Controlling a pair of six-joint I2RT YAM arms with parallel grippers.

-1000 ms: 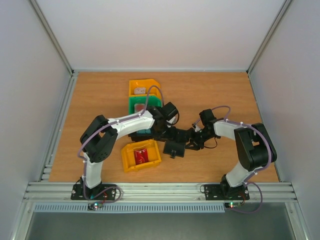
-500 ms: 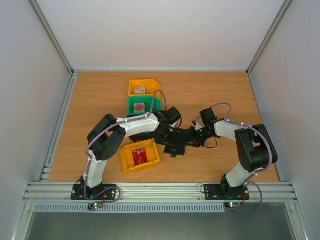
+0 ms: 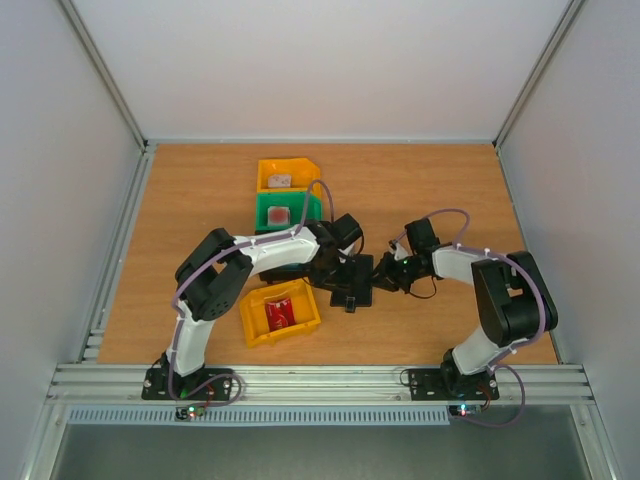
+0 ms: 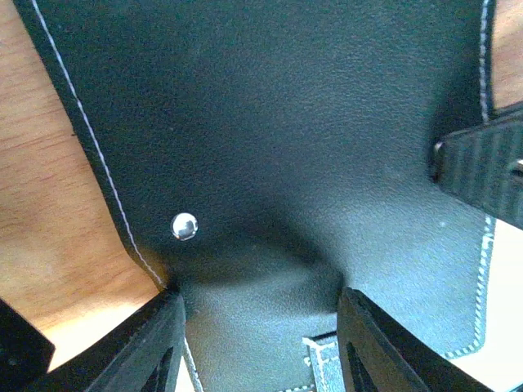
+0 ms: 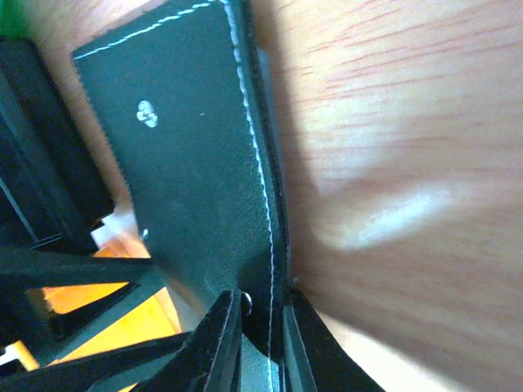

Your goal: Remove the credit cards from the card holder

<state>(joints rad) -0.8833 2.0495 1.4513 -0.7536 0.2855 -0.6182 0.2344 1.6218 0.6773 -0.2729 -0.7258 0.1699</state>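
The right end effector [image 5: 263, 309] has its two fingers pressed together on the white-stitched edge of the card holder [image 5: 188, 163], pinching that edge between them. The left end effector [image 4: 260, 304] has its fingers [image 4: 159, 343] standing apart, with the holder's grained black cover between and under them. The leather is puckered there, but I cannot tell whether they press it or only straddle it. A small silver snap stud [image 4: 184, 226] sits on the cover just beyond the left-hand finger.

From above, the holder is dark and shows only its black outside. It sits near the middle of the table [image 3: 430, 190], somewhat closer to the near edge, with the two arms meeting over it from either side.

Just beside it, toward the near-left corner, a yellow bin [image 3: 254, 322] holds a red item [image 3: 279, 314]. Toward the far edge, a green bin [image 3: 263, 203] and a second yellow bin [image 3: 268, 166] touch each other. Each holds a small pale item too small to make out.
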